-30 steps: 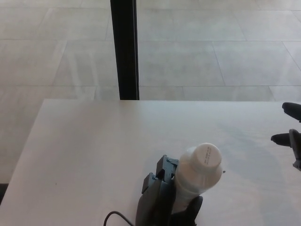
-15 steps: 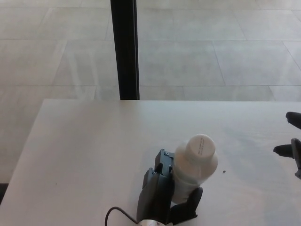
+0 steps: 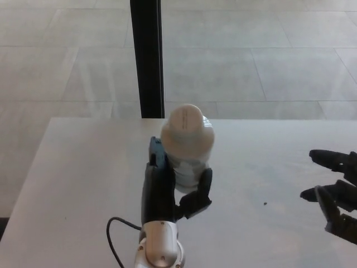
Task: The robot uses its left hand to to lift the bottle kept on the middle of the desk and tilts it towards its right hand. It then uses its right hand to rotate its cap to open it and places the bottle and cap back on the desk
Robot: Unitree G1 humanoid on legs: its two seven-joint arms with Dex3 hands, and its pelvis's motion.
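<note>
1. My left hand [image 3: 167, 192] grips the white bottle [image 3: 187, 146] by its lower body, cap [image 3: 184, 120] up, above the middle of the desk [image 3: 78, 184].
2. My right hand [image 3: 334, 190] hangs unclenched and empty at the desk's right edge, well apart from the bottle.

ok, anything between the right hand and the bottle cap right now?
Nothing visible. The left hand holds the white bottle up with its cap on top. The right hand sits open at the picture's right edge, apart from the bottle, with only bare desk showing in the gap between them.
</note>
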